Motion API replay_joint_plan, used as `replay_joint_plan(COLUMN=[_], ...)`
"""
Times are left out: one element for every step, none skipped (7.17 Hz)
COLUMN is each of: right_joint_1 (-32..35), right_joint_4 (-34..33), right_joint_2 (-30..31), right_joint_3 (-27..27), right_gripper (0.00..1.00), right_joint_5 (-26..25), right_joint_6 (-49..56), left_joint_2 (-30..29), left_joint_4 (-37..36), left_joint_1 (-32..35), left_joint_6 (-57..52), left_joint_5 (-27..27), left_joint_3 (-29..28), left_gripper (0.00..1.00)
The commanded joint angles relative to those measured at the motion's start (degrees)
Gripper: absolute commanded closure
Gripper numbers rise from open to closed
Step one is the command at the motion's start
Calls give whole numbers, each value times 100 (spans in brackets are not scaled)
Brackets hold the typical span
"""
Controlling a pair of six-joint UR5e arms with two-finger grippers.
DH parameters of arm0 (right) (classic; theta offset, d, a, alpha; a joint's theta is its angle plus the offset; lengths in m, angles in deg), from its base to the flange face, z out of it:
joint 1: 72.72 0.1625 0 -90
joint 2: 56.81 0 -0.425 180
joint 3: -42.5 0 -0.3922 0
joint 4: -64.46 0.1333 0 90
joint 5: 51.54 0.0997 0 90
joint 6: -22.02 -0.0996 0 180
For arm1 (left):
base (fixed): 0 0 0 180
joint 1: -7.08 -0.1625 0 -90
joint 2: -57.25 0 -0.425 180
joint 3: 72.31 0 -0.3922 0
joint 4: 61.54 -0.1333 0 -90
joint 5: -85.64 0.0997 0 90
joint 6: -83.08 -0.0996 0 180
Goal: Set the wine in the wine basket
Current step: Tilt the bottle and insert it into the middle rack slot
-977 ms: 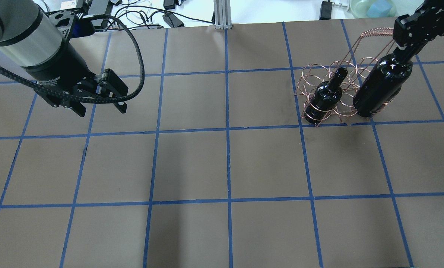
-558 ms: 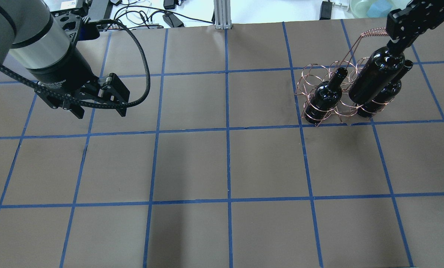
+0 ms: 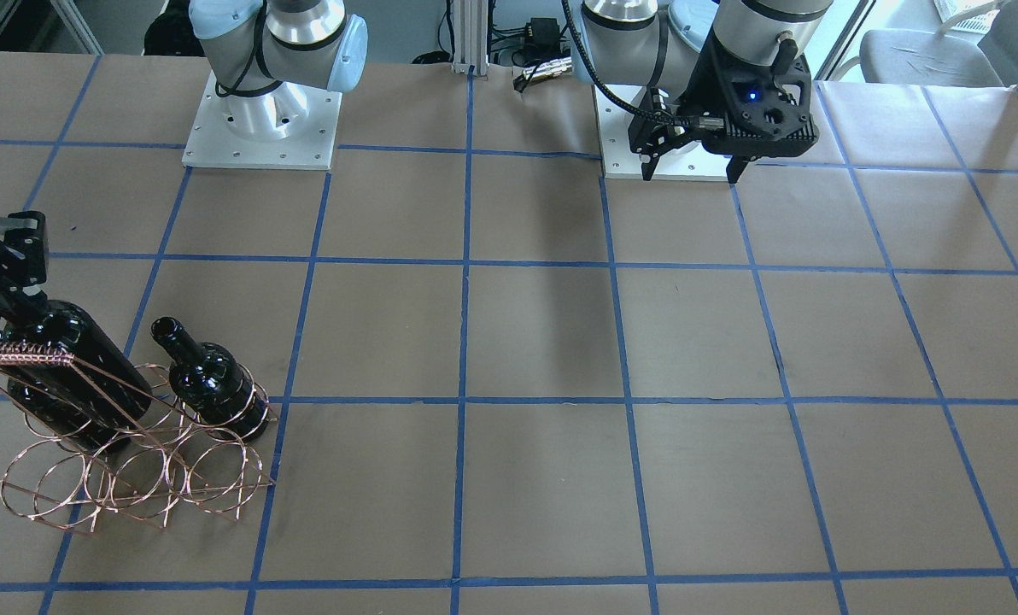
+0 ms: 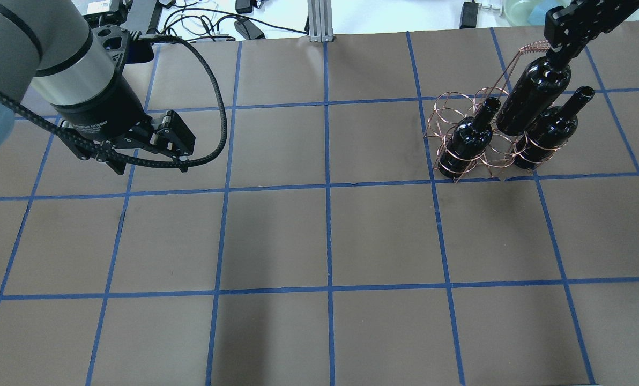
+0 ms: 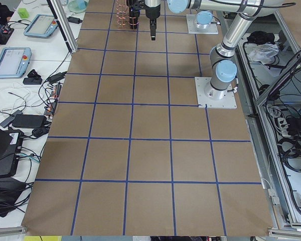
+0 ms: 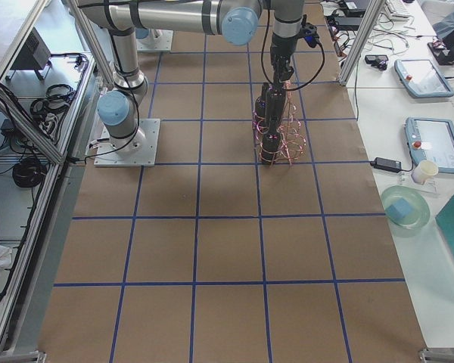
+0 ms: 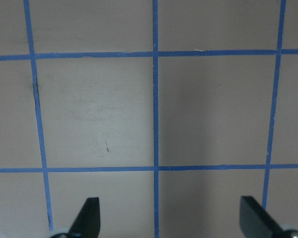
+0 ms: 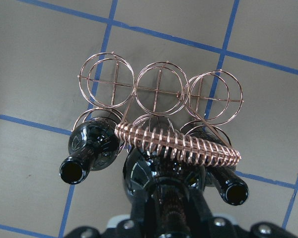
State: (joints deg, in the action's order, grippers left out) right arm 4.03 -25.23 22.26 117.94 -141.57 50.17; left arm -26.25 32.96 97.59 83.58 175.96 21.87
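Note:
The wine (image 4: 534, 96), a glossy black bottle, hangs by its neck from my right gripper (image 4: 558, 51), which is shut on it. It is over the middle ring of the wine basket (image 4: 448, 110), a copper wire rack at the far right. Two like bottles stand in that same row, one on the left (image 4: 467, 140) and one on the right (image 4: 550, 131). In the right wrist view the held wine (image 8: 144, 168) sits under the twisted handle, and the basket's other row (image 8: 159, 91) is empty. My left gripper (image 4: 153, 155) hovers open over bare table, far to the left.
Brown paper with a blue tape grid covers the table. The two arm bases (image 3: 261, 120) (image 3: 663, 158) stand at the robot's edge. Cables, power bricks and a green bowl (image 4: 528, 10) lie beyond the far edge.
My right gripper has carried the wine leftward and farther back, from in front of the right-hand bottle to over the middle ring. The left arm has drifted slightly right.

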Motion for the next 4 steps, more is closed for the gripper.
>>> replay_joint_plan(right_joint_1=[59,76,76,76], right_joint_4=[-22,-31,-22,-5], right_joint_2=[-84,-163,-172,-172], right_joint_3=[-3,-3,-3,-3], right_gripper=[100,100,100,100], right_joint_5=[4,-5,-57,-75], right_joint_6=[-12,-12,-3,6], left_joint_2=[1,9,36,36], left_joint_4=[-281,-326,-327,-327], left_joint_1=[-51,-42,-51,-164], left_joint_6=[-33,-33,-33,-33], left_joint_5=[3,12,12,3], left_joint_3=[-14,12,39,39], left_gripper=[0,0,0,0])
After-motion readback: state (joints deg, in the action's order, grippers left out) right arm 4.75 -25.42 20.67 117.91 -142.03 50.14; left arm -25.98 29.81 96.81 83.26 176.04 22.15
